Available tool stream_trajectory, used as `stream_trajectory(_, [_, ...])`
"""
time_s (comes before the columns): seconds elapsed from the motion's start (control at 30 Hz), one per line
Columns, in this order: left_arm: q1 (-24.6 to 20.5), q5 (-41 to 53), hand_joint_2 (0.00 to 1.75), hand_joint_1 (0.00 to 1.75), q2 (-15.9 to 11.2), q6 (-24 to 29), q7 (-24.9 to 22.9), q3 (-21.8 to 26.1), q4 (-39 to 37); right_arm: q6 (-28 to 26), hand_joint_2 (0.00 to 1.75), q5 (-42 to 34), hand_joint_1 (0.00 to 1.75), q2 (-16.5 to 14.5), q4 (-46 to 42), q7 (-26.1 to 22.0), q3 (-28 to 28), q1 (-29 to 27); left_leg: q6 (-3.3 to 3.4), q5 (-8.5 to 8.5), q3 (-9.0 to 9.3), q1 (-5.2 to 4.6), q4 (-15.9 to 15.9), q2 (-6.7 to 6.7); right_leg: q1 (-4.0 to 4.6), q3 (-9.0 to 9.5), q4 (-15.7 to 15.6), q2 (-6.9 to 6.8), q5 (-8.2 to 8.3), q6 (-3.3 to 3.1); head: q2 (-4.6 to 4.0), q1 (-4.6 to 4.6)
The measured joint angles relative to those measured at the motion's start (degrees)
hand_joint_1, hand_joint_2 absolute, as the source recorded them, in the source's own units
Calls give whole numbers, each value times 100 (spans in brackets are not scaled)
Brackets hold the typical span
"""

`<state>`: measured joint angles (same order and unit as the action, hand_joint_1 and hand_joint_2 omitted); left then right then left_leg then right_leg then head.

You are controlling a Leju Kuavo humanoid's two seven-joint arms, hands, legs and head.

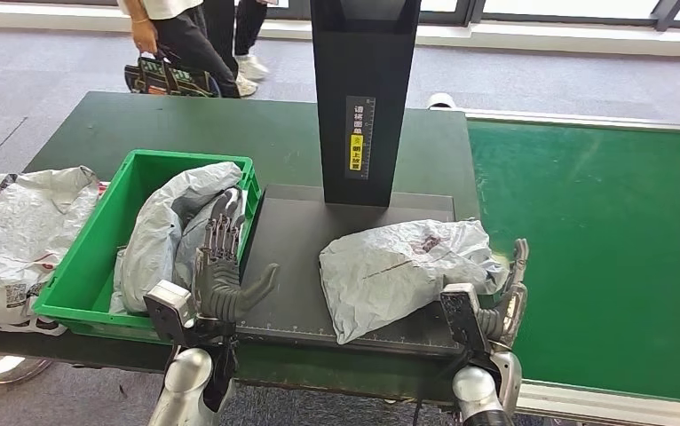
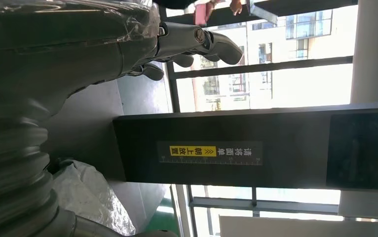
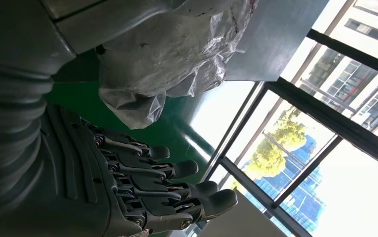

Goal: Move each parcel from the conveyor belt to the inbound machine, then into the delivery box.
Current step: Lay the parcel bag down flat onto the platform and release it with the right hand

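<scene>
Green conveyor belt [image 1: 603, 248] at 3 o'clock. Inbound machine [image 1: 319, 257] center, grey parcel [image 1: 403, 266] lying on its platform. Green delivery box [image 1: 97, 257] at 9 o'clock. Left hand [image 1: 221, 266] fingers spread wide, empty; right hand [image 1: 507, 297] fingers wide beside parcel.

The head view is evenly and brightly lit by daylight from the windows [image 1: 585, 11] along the far wall, with soft, short shadows under the grey parcel [image 1: 403, 271] and the black column [image 1: 361, 98]. It is sharp throughout, with slight sheen on the parcel's plastic. Both wrist views face the glass: the panes [image 2: 276, 84] are blown out to near white, and the left hand [image 2: 54, 59] and right hand [image 3: 78, 187] fall into dark, backlit shade, close parts slightly soft.
</scene>
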<state>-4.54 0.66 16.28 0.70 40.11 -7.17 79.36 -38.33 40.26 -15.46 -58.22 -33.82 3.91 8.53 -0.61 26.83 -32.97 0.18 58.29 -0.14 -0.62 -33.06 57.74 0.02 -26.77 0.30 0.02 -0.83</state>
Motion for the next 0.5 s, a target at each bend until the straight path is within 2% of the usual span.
stream_trajectory(0.23, [-2,0,175,0,0,0,0,-1,-9,4,175,-96,0,16,-10,-107,-3,-5,0,0,0,0,0,0,0,-1,0,0,0,0,0,0])
stream_trajectory(0.33, [-10,56,175,0,0,10,0,-22,-34,-94,175,-64,0,18,-175,-358,-4,-76,0,0,0,0,0,0,0,-1,0,0,0,0,0,0])
stream_trajectory(0.5, [-66,263,175,0,-2,150,0,-153,-249,-181,175,418,0,-188,-1528,-619,-2,-477,0,1,-1,0,0,0,0,-5,0,1,0,0,0,0])
